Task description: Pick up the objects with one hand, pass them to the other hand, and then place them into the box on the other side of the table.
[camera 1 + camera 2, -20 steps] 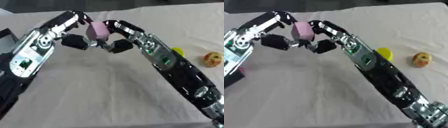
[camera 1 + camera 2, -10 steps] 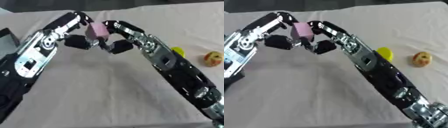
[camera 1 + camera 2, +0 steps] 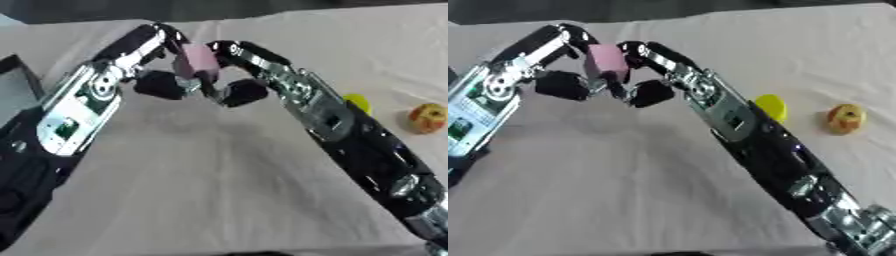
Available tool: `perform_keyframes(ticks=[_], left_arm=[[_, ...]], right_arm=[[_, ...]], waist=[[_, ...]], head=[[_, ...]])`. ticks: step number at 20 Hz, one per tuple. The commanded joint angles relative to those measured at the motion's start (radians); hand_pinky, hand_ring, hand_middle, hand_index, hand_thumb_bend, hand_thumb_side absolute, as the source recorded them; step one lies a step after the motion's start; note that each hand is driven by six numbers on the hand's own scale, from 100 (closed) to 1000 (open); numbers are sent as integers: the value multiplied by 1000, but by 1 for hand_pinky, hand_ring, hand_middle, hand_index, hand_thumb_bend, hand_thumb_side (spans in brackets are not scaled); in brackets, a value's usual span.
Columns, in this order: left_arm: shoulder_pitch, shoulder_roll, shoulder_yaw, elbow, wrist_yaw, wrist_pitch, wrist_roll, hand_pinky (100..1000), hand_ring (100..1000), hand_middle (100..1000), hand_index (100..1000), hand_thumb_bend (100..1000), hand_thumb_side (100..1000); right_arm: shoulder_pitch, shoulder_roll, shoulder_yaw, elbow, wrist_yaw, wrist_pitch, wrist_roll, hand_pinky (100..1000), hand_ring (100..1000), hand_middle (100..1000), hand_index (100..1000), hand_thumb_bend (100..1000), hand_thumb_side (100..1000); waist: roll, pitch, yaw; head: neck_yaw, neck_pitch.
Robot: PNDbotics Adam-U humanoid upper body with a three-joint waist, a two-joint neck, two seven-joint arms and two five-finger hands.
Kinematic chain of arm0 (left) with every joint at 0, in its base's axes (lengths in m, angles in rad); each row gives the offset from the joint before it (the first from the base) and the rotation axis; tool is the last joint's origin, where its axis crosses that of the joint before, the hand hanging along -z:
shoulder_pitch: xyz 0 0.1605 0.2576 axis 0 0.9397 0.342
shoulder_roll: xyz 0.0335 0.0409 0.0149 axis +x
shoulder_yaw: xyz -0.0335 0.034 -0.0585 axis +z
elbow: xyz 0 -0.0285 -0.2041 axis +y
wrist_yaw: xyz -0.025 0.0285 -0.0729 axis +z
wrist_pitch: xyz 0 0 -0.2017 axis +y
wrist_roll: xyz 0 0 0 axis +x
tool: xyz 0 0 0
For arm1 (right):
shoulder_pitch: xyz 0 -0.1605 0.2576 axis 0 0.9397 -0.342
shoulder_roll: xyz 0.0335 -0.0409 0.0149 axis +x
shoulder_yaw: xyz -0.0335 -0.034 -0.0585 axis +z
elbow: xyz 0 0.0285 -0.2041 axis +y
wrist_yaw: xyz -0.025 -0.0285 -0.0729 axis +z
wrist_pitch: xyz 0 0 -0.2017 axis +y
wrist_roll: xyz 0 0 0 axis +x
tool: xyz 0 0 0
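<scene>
Pink block (image 3: 198,61) position: being held up off the table at the far centre-left, sandwiched between both hands at the handover point.
Near field: cloth-covered table (image 3: 219,200); both forearms are crossing it, converging toward the far middle.
Right side, mid-distance: yellow object (image 3: 770,106) and an apple-like fruit (image 3: 845,118) are sitting on the cloth, well apart from the hands.
Left edge: dark box (image 3: 16,90) is showing partly, just beyond the left arm.
Left hand (image 3: 162,82): fingers are curling around the block from its left side.
Right hand (image 3: 234,90): fingers are curling onto the block from its right side.
Key relation: block's long axis is standing roughly upright, both hands touching it, box lying to the left, so the left hand is the nearer carrier.
Judgement: transfer is looking mid-way; which hand is bearing the load, can't tell.
</scene>
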Motion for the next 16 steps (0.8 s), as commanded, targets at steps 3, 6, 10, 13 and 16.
perform_keyframes(ticks=[3,6,10,13,16], left_arm=[[-16,12,15,-10,4,6,7,758,722,606,509,100,133],[-19,16,14,-12,0,9,1,750,709,579,475,100,116],[-21,24,11,-15,-3,19,-11,744,701,560,455,100,104],[-22,35,10,-19,-9,21,-28,743,697,553,449,100,100],[-23,44,13,-22,-12,24,-41,742,695,548,446,100,100]], right_arm=[[-9,-7,-3,-18,-14,7,-12,900,847,600,651,100,192],[-9,-11,-6,-22,-17,0,-34,912,885,681,751,100,279],[-8,-15,-7,-23,-6,-11,-47,939,948,771,845,100,372],[-5,-17,-8,-21,4,-18,-48,951,975,812,870,100,446],[-3,-19,-10,-19,10,-24,-49,953,982,827,880,100,468]], waist=[[-1,-18,2],[-1,-21,3],[-1,-24,5],[0,-28,5],[2,-30,6]], head=[[-2,-10],[-2,-9],[-2,-7],[1,-5],[3,-4]])
